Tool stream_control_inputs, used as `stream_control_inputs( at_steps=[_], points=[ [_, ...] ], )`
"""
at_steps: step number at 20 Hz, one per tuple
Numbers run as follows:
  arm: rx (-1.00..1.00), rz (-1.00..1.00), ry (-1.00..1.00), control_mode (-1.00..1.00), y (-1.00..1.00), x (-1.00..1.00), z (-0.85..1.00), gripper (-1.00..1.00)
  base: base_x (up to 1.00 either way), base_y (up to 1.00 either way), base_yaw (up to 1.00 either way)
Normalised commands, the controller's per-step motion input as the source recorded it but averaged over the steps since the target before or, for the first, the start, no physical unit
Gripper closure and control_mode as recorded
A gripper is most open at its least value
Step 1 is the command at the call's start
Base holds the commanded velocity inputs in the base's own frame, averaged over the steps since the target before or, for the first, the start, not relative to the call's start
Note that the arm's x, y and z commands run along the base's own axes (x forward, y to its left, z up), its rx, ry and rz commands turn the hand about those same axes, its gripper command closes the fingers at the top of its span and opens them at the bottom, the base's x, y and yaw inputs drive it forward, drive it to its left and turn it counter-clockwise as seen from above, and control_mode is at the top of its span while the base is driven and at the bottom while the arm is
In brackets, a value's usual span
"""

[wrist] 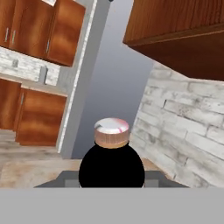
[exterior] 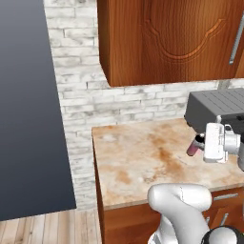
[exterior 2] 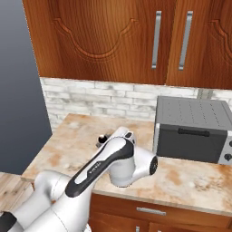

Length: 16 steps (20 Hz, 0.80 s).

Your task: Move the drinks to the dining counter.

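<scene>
1. Gripper point(exterior: 196, 145): its jaws are closed on a small bottle point(wrist: 111, 164) with a pink body, black top and pale cap, held just above the marble counter point(exterior: 143, 162).
2. Toaster oven point(exterior 2: 195, 131): dark grey, standing just beside the gripper on the counter, under wooden wall cabinets point(exterior 2: 136, 41).
3. Brick wall point(exterior: 81, 90): behind the counter; a dark grey panel point(exterior: 28, 109) rises at its left.
4. In the right base view, the arm hides most of the bottle; the fingertips cannot be made out.
</scene>
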Motion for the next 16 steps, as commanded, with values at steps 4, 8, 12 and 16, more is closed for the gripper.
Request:
stream_control_inputs(
  at_steps=[4, 8, 12, 16],
  points=[
    [-0.05, 0.06, -0.01, -1.00, 0.21, -0.44, 0.00, 1.00, 0.00, 0.00, 0.00],
    [0.00, 0.00, 0.00, 1.00, 0.02, 0.00, 0.00, 1.00, 0.00, 0.00, 0.00],
    [0.00, 0.00, 0.00, 1.00, 0.00, 0.00, 0.00, 1.00, -0.34, 0.00, 0.00],
    [0.00, 0.00, 0.00, 1.00, 0.00, 0.00, 0.00, 1.00, -0.97, -0.13, 0.00]
  ],
)
